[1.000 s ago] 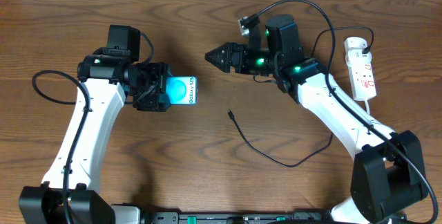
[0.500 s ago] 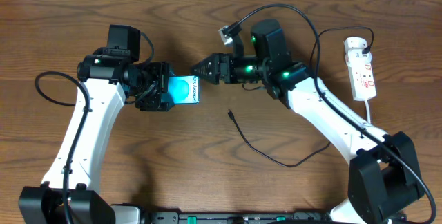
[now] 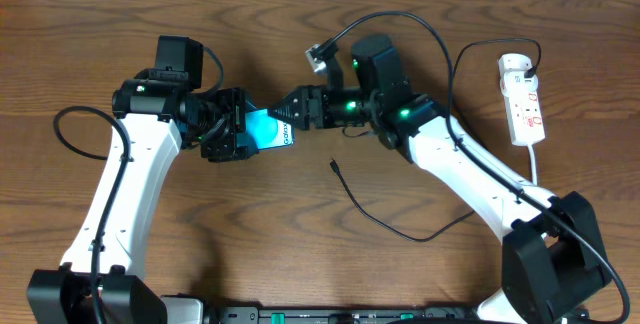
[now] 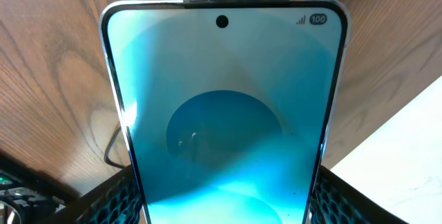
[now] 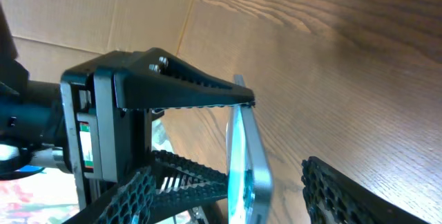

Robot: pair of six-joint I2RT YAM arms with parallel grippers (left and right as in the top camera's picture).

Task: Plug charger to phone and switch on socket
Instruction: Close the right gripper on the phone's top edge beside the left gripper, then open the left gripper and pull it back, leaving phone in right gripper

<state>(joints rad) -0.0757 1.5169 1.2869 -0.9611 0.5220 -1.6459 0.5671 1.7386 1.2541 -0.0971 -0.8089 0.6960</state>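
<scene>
Moved since 1 s ago: right gripper has crossed leftward from open tabletop to the free end of the phone; the phone has been turned slightly.

1. Left gripper: pinched on the phone around its middle, 1 finger on each long edge. Screen faces this wrist camera, lit teal with a round shape, camera hole at the top, "100" at the top corner.

2. Phone: held off the table, projecting beyond the left fingertips toward the right gripper. From the right wrist it shows edge-on, with 2 left fingers reaching across to it.

3. Right gripper: spread, 2 fingers on either side of the phone's free end. The nearer finger is close beside the phone and the other stands apart; contact cannot be told.

4. Charger: on the table, gripped by neither hand. Its tip lies below the right gripper on the base side, apart from it and from the phone. The cable curves back under the right arm, where part is hidden.

5. Socket: flat on the table, well to the right of the right gripper, out past the arm's elbow, red marks on its face.
</scene>
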